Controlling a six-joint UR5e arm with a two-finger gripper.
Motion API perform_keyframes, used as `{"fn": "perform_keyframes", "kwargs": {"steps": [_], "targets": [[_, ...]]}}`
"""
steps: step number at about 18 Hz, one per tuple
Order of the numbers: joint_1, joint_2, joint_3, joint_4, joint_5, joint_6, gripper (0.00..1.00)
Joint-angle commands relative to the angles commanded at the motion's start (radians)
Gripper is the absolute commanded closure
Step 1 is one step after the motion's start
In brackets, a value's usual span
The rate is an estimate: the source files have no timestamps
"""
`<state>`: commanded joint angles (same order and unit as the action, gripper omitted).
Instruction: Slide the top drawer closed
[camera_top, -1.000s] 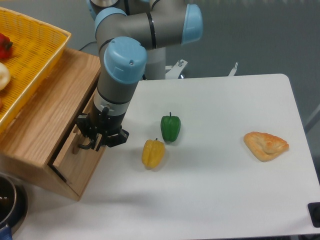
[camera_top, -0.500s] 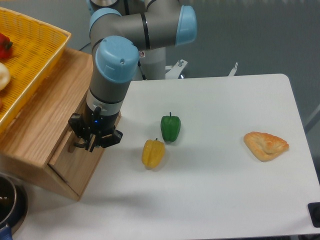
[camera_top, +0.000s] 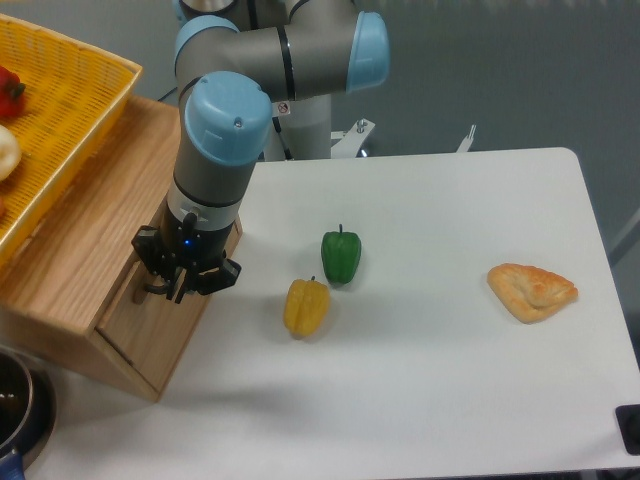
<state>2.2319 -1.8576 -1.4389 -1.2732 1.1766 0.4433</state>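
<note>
The top drawer (camera_top: 122, 312) is the upper strip of the oak cabinet's front face, at the left of the table. Its front panel looks about flush with the cabinet body. My gripper (camera_top: 162, 290) hangs at a tilt in front of that panel, its fingers together and pressed against the wood. The black bar handle is mostly hidden behind the fingers. Nothing is held between them.
A yellow woven basket (camera_top: 70, 95) with produce sits on the oak cabinet (camera_top: 90, 215). A yellow pepper (camera_top: 306, 307) and a green pepper (camera_top: 341, 255) stand just right of the gripper. A pastry (camera_top: 532, 290) lies far right. A metal bowl (camera_top: 15, 405) sits at bottom left.
The gripper has moved left toward the cabinet, pushing the drawer in. The dark gap of the open drawer seen a second ago is gone.
</note>
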Motion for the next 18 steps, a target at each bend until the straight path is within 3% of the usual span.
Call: {"fn": "perform_keyframes", "kwargs": {"steps": [5, 9, 15, 18], "targets": [[0.017, -0.008, 0.002, 0.034, 0.009, 0.012, 0.77], [0.096, -0.005, 0.008, 0.060, 0.011, 0.043, 0.74], [0.236, -0.012, 0.009, 0.080, 0.012, 0.204, 0.72], [0.310, -0.037, 0.011, 0.126, 0.105, 0.331, 0.63]]}}
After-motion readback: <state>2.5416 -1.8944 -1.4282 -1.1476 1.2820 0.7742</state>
